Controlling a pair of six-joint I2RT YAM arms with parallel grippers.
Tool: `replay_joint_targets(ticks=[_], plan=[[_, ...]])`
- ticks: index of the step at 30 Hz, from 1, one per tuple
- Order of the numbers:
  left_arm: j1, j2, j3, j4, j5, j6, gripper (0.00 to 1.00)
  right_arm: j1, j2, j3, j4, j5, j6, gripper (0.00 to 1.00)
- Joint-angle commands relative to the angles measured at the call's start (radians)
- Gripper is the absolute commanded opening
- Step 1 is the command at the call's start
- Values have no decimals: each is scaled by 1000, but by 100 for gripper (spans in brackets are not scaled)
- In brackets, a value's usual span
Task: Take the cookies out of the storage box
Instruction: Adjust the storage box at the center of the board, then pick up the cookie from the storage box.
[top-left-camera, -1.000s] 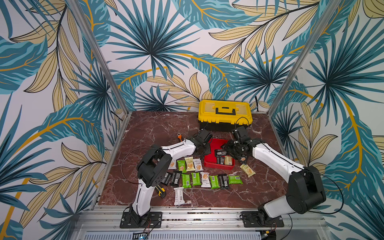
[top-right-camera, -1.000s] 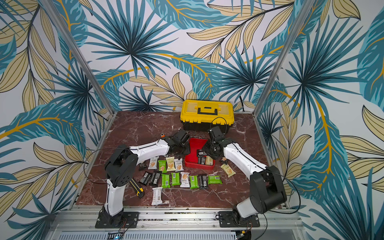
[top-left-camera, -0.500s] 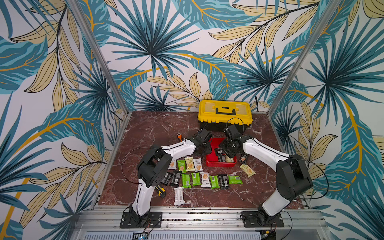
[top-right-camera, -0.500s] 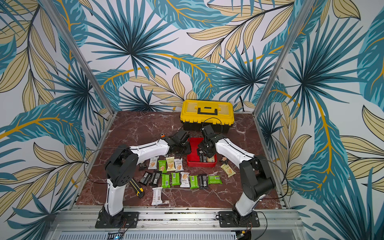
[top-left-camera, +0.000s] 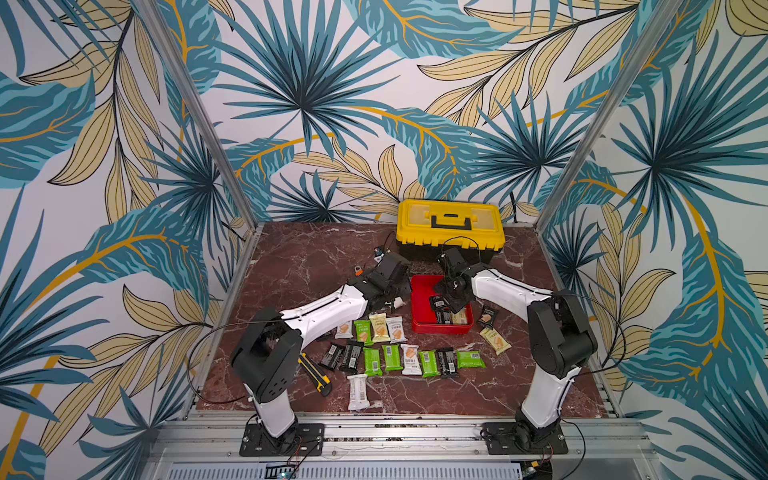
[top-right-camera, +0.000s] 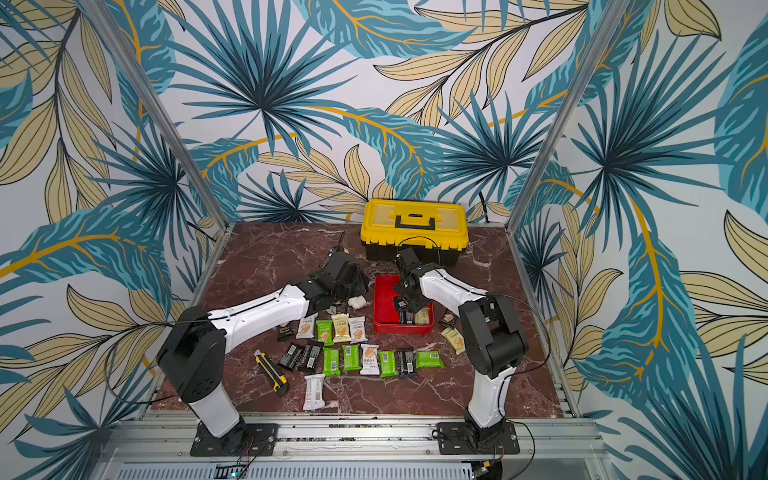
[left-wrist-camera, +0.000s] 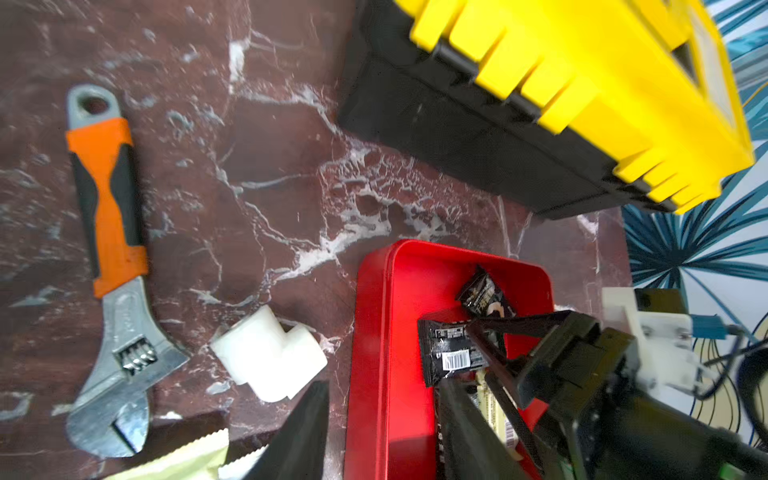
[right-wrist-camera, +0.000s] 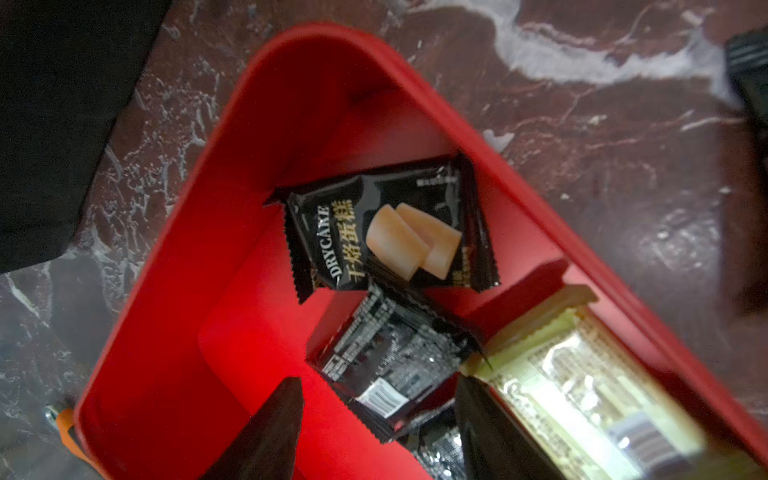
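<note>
My R hand (right-wrist-camera: 376, 386) hangs inside the storage box (right-wrist-camera: 249, 208), pointing down, fingers spread wide w/ nothing gripped yet. They straddle a black barcode-side packet (right-wrist-camera: 386, 361). I judge that's my next pick, hence a gap wider than the wrapper. Just past it a black biscuit-pic packet (right-wrist-camera: 386, 232) leans on the wall, and a cream packet (right-wrist-camera: 582, 374) lies beside my finger. In both top views these last ones bunch toward the box's 5 o'clock corner, so I prob. need a steep approach to clear the wall.

My L hand (left-wrist-camera: 382, 384) sits at the box's 9 o'clock side, fingers a narrow gap apart. Both are outside the wall, not pinching it as far as I can tell, likely there to steady the box. A white pipe elbow (left-wrist-camera: 270, 357) and a wrench (left-wrist-camera: 112, 249) lie beyond; not my job.

On the bench (top-left-camera: 311, 257) the cookies (top-left-camera: 390, 357) that are out lie in rows at the box's 6–8 o'clock, kept clear of my reach, w/ a stray pair (top-left-camera: 494, 340) at 4. Toolbox (top-left-camera: 451, 226) sits at 12. Task mostly done, I reckon.
</note>
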Motion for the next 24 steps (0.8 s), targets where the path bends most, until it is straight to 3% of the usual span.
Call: replay_joint_targets(ticks=[1, 24], plan=[[7, -42, -61, 51, -90, -3, 48, 2, 32, 16, -17, 45, 25, 64], [15, -100, -126, 68, -164, -28, 48, 5, 123, 118, -86, 43, 91, 63]])
